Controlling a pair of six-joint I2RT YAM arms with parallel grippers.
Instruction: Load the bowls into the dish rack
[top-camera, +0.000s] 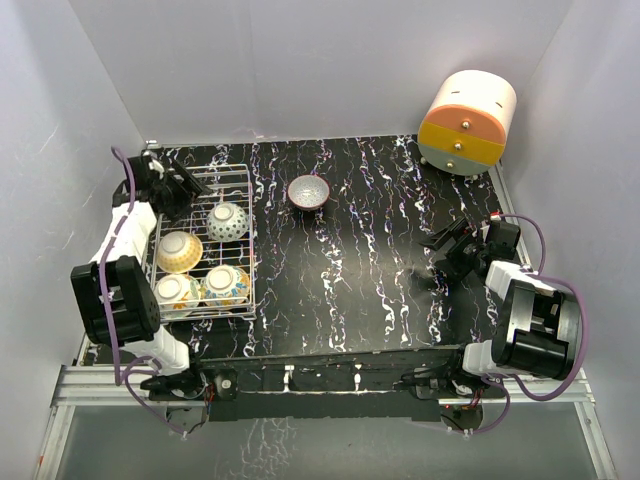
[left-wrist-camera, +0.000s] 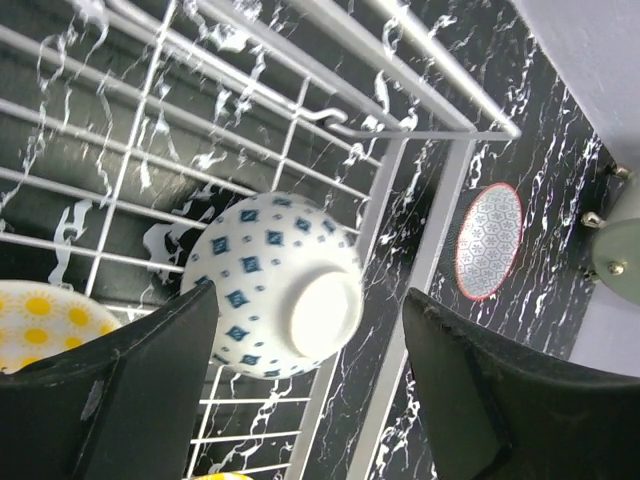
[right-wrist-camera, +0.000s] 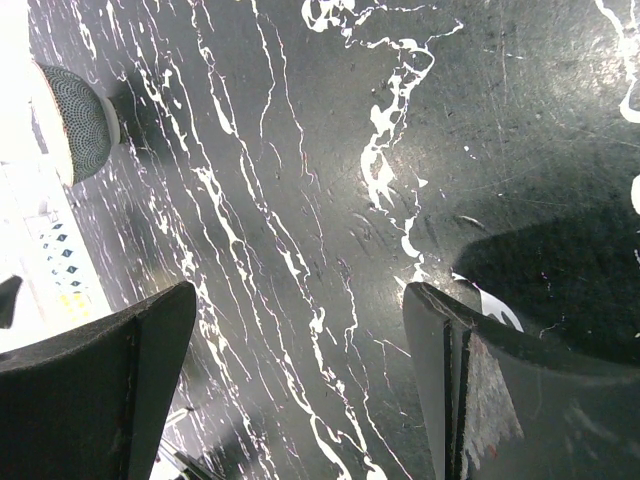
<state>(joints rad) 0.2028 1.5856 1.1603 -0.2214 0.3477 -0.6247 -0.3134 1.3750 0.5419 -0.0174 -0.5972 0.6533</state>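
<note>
left arm (top-camera: 130, 225) bent, reaching far over dish rack (left-wrist-camera: 440, 62) | left gripper (left-wrist-camera: 310, 296) released, jaws wide over blue-dotted bowl (left-wrist-camera: 270, 290) | right arm (top-camera: 520, 275) folded at right | right gripper (right-wrist-camera: 298, 290) jaws apart, empty

The rack (top-camera: 215, 170) is full at its near end. A pale bowl (top-camera: 177, 291) and a floral bowl (top-camera: 226, 285) sit at the front, with the yellow bowl (top-camera: 179, 251) and the dotted bowl (top-camera: 227, 221) behind them. Beyond those, at the far end, is only bare wire. The left gripper (left-wrist-camera: 310, 296) hangs there, jaws wide, with a gap between the dotted bowl and its right finger. The left arm (top-camera: 125, 235) runs along the rack's left flank, close to the wall (top-camera: 50, 150). Right of the rack the table (top-camera: 360, 270) lies open, broken only by the loose bowl (top-camera: 308, 192) near the back. The drum (top-camera: 467, 120) blocks the far right corner. The right gripper (right-wrist-camera: 300, 290), jaws apart, has bare table beneath.
</note>
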